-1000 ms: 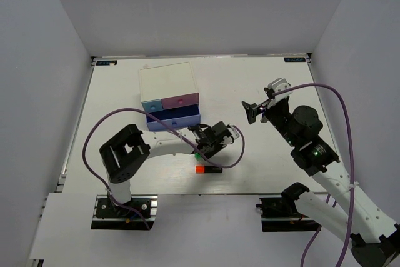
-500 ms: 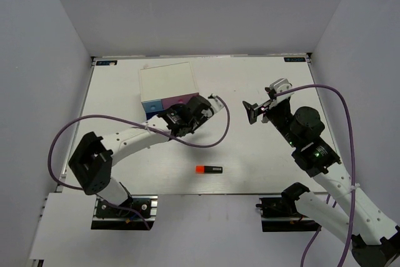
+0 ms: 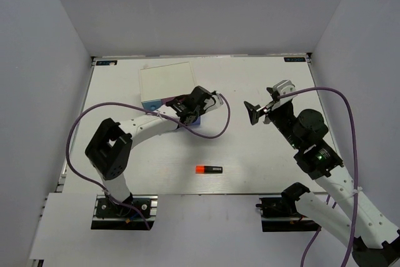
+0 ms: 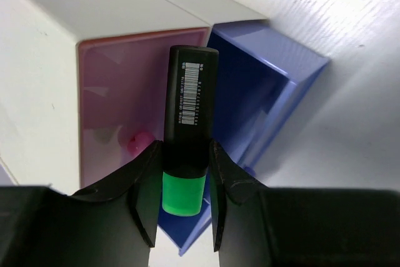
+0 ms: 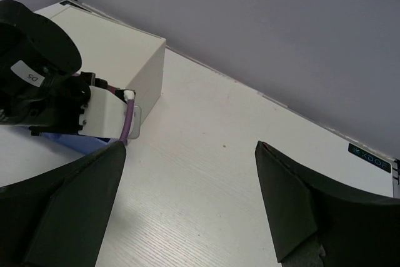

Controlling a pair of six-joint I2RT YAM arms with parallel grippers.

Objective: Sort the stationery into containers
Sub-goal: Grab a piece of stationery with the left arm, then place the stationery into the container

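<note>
My left gripper (image 4: pixel 181 179) is shut on a black marker with a green end (image 4: pixel 187 110) and holds it over the front of the white-topped drawer unit (image 3: pixel 164 79). In the left wrist view the marker points at the shut pink drawer (image 4: pixel 115 85), beside the pulled-out, seemingly empty periwinkle drawer (image 4: pixel 256 85). In the top view the left gripper (image 3: pixel 183 106) covers most of the drawer fronts. A black marker with an orange end (image 3: pixel 209 169) lies on the table near the front. My right gripper (image 3: pixel 256 112) is open and empty, held above the table to the right of the unit. The other stationery is out of view.
The left arm's purple cable (image 3: pixel 212 130) loops over the table between the unit and the orange marker. The right wrist view shows the unit (image 5: pixel 112 51) and the left wrist (image 5: pixel 37 73) to its left. Grey walls close the table in at the back and sides.
My left gripper carried the green marker up from near the front and back to the drawer fronts. The orange marker stayed. The right arm barely moved.
</note>
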